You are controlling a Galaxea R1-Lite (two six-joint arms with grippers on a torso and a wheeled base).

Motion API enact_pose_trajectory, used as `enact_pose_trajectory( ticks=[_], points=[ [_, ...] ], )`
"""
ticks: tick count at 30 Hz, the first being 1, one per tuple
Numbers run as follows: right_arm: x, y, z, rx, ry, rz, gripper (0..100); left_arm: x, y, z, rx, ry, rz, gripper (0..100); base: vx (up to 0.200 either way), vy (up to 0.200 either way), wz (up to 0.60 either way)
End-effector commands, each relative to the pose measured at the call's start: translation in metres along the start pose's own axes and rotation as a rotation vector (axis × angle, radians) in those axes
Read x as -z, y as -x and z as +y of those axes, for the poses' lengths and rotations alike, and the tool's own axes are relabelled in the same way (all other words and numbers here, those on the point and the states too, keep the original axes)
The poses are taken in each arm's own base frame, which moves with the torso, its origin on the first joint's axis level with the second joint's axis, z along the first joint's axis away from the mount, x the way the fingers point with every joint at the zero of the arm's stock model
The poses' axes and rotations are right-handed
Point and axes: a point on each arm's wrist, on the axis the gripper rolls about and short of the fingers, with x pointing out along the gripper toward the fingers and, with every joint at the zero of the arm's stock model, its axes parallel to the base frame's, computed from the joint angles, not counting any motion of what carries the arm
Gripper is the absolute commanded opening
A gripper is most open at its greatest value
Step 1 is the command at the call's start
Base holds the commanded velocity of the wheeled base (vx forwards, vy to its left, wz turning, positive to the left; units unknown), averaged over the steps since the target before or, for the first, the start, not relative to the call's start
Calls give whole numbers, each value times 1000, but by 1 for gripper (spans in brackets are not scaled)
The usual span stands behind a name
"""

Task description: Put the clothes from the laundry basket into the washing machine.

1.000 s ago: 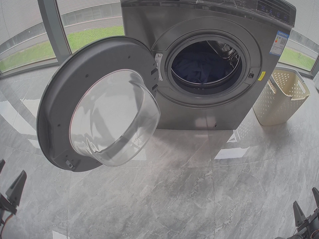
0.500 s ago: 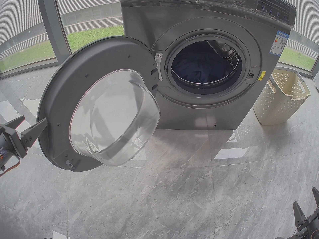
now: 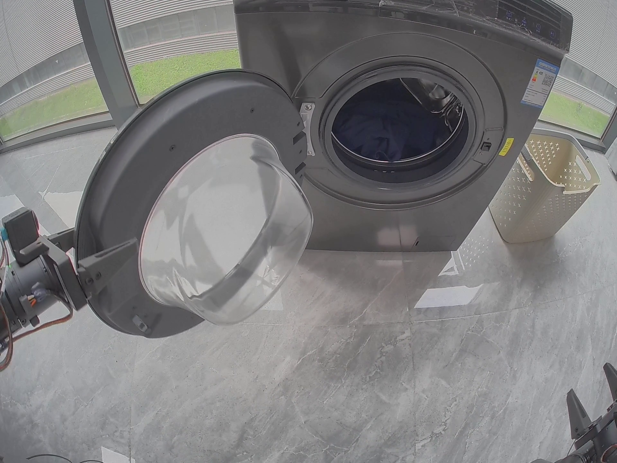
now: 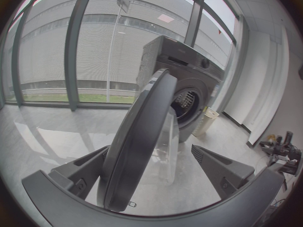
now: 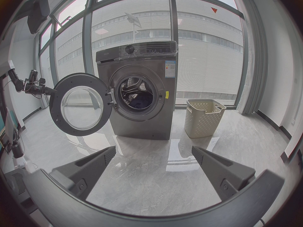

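In the head view, the left pincer is at the outer rim of the washing machine's open door, spread, with one finger across the door's inner face and the other behind the rim. The washing machine stands beyond the door, well apart from this pincer, and a dark blue cloth lies inside its drum. The right pincer hangs low over the marble floor, spread and holding nothing. The cream laundry basket stands far ahead of it, just beside the machine's side wall. In the left wrist view, the door is seen edge-on between the fingers of the left pincer. One finger lies close against the door's outer side, and the other finger stands apart from the clear glass bowl. The washing machine and the basket lie farther on, past the door. In the right wrist view, the right pincer is spread wide above the floor. The washing machine is straight ahead of it and well apart, with the blue cloth in the drum. The basket stands on the floor beside the machine, and the left pincer meets the far edge of the open door.
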Motion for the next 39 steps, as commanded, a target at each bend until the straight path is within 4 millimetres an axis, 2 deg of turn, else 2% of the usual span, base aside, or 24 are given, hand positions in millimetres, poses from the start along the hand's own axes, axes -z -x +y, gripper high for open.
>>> enact_pose_trajectory(
  ticks=[1,3,6,11,18,20,25,34,35,39],
  points=[
    [5,0,0,-1,1,6,100,0,24,-35,233,14,-46,100,0,0,0],
    [5,0,0,1,1,6,100,1,35,-47,319,36,-50,100,0,0,0],
    [5,0,0,-1,-1,6,100,3,39,-53,343,41,-30,100,0,0,0],
    [5,0,0,-1,1,6,100,0,36,-51,266,46,-39,100,0,0,0],
    [5,0,0,-2,1,6,100,-8,25,-35,134,54,-53,100,0,0,0],
    [5,0,0,-1,1,6,100,-9,14,-26,74,58,-44,100,0,0,0],
    [5,0,0,-1,1,6,100,-2,-4,-19,52,61,-19,100,0,0,0],
    [5,0,0,-1,1,6,100,0,-39,-21,58,64,25,100,0,0,0],
    [5,0,0,-2,1,6,100,0,-51,-22,56,63,20,100,0,0,0],
    [5,0,0,1,1,6,100,-4,-73,-30,81,59,-3,100,0,0,0]
  ],
)
